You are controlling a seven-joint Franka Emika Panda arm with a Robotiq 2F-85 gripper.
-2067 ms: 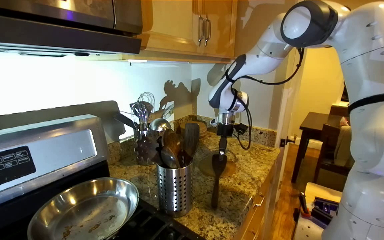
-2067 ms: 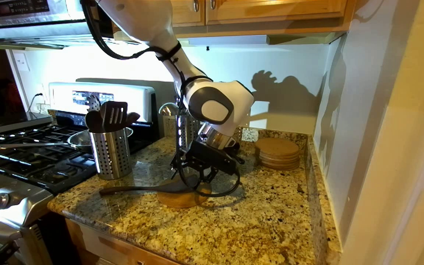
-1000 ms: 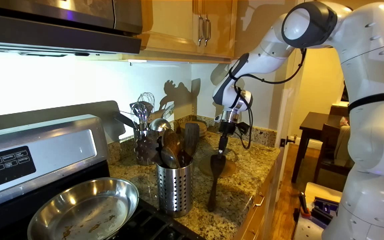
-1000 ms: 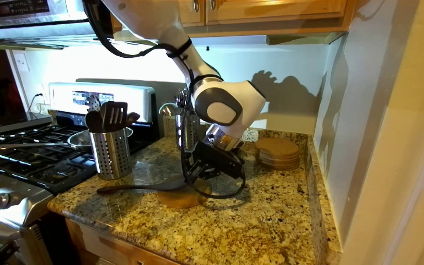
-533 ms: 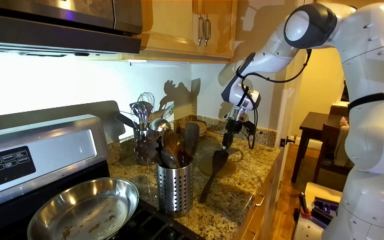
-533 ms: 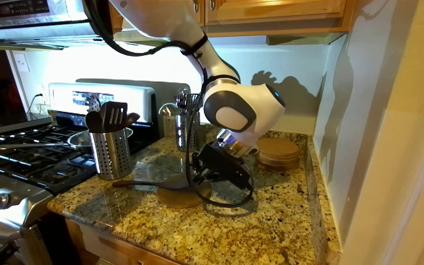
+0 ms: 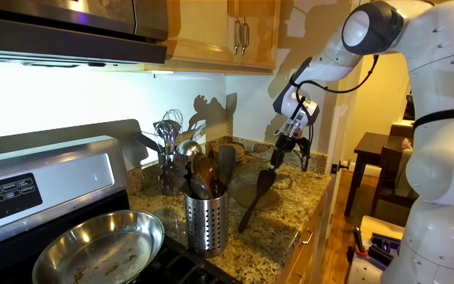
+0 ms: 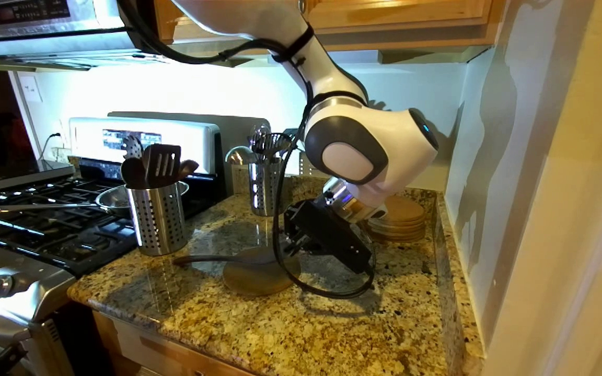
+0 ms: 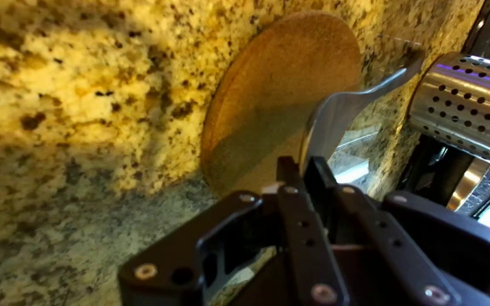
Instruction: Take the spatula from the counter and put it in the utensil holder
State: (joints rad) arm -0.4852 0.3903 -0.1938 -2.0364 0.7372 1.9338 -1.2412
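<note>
In the wrist view the spatula (image 9: 331,123) runs from your fingers (image 9: 287,171), at lower centre, to the upper right, its handle end near the holder (image 9: 466,102) at the right edge; your next move likely is letting go of the spatula over the counter. The fingers are nearly together, gripping the spatula's head; whether its handle touches the counter (image 9: 100,106), you can't tell.

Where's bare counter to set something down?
In an exterior view, bare counter spreads in front of the stacked discs, between the lone disc and the side wall. The spatula in the hand crowds the stretch from disc to utensil holder.
</note>
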